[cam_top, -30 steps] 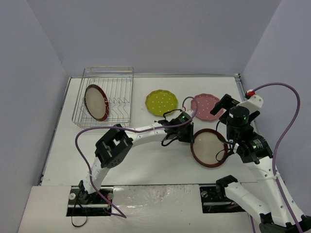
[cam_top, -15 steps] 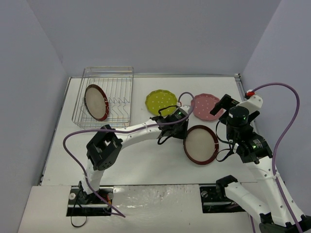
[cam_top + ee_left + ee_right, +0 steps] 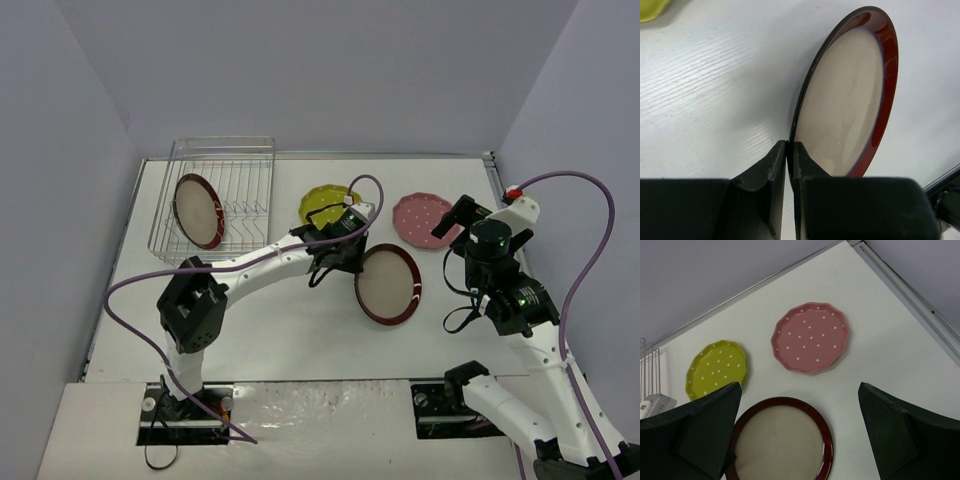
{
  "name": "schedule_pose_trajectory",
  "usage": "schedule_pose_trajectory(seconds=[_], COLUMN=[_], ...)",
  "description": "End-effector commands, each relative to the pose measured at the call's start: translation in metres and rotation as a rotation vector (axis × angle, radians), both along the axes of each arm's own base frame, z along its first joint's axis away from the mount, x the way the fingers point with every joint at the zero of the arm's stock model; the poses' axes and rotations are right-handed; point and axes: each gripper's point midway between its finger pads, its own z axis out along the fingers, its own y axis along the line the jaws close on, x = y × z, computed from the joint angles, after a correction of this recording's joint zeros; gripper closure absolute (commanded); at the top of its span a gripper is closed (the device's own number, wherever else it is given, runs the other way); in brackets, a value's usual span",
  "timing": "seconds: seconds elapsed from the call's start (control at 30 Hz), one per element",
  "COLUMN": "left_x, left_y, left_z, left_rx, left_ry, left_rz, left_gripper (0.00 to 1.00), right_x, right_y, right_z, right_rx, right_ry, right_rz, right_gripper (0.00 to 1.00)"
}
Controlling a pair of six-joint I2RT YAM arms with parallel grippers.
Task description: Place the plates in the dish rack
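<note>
**A:** What does your left hand have hold of?

**B:** Your left hand (image 3: 789, 150) is pinched tight on the dark edge of a red-brown plate (image 3: 850, 100) with a beige centre. The plate is tilted up from the bench (image 3: 280, 330), a little toward 4 o'clock of the bench's middle in the top view. You cannot tell whether its far edge touches the bench.

**A:** And your right hand?

**B:** Your right hand (image 3: 799, 385) is spread wide and holds nothing. It hangs at 2 o'clock of the held plate, apart from it.

**A:** Where do the other plates lie?

**B:** The pink plate (image 3: 425, 220) lies flat at 1 o'clock of the held one. The yellow-green plate (image 3: 322, 203) lies flat at 11 o'clock, partly behind your left arm in the top view. Both are scalloped and carry white dots.

**A:** And the rack?

**B:** The dish rack (image 3: 225, 143) sits at the bench's 10 o'clock corner. A second red-brown plate (image 3: 197, 210) stands on edge among its tines, toward the rack's 8 o'clock end.
</note>
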Motion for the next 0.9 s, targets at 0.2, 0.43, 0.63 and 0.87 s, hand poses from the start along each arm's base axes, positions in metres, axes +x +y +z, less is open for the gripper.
schedule_pose_trajectory(seconds=[0.2,0.43,0.63,0.87], left_x=[0.039,0.045,0.048,0.053], left_y=[0.026,0.038,0.047,0.061], left_z=[0.129,0.148,0.155,0.166], left_rx=[-0.175,-0.153,-0.124,-0.116], left_ry=[-0.232,-0.27,-0.295,-0.317], left_rz=[0.056,0.055,0.068,0.092], left_gripper=[1.0,1.0,1.0,1.0], right_x=[0.01,0.012,0.015,0.017], right_y=[0.001,0.004,0.006,0.008], right_z=[0.009,0.004,-0.001,0.0], right_rx=[0.032,0.035,0.038,0.04], right_ry=[-0.051,-0.043,-0.035,-0.036], right_rz=[-0.017,-0.013,-0.007,-0.002], right_gripper=[0.0,0.0,0.0,0.0])
